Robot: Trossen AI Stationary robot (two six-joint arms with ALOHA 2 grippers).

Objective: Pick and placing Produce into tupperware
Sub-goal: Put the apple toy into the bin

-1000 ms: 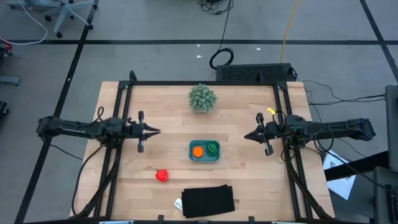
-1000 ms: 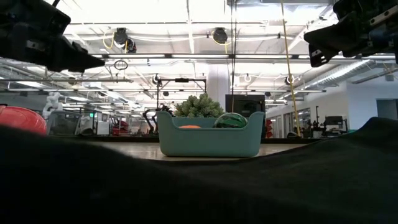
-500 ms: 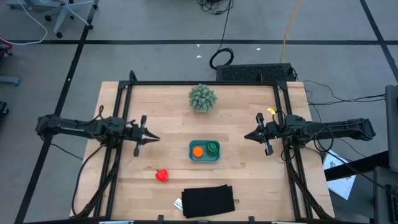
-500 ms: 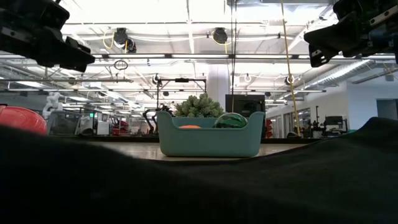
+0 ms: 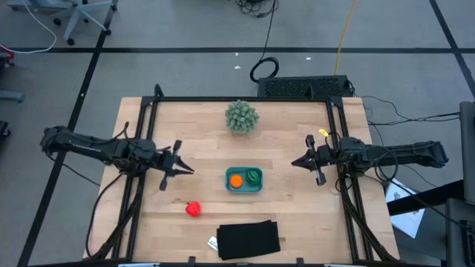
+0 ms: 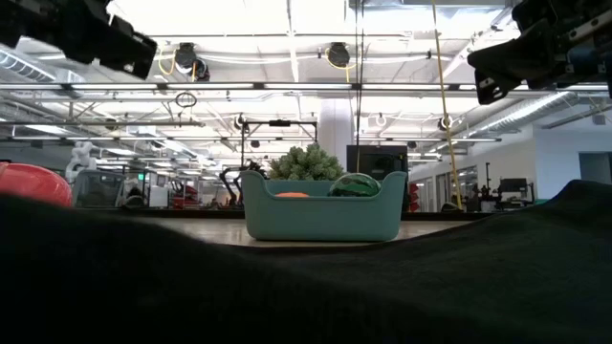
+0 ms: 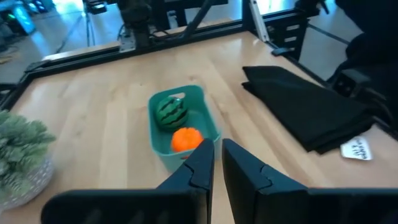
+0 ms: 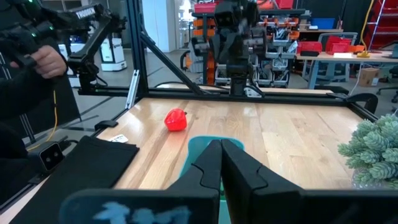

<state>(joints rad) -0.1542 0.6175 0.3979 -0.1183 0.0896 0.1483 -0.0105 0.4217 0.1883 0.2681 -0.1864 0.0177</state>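
Left hand (image 5: pixel 187 168) nearly shut, empty, red lumpy piece (image 5: pixel 193 209) nearby

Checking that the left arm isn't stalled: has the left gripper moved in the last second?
Yes. In the high view the left gripper has swung toward the table's near edge, closer to the red piece, which stayed put.

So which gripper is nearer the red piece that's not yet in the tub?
Left. The left gripper sits just above the red piece in the high view; the right gripper is across the table, beyond the tub.
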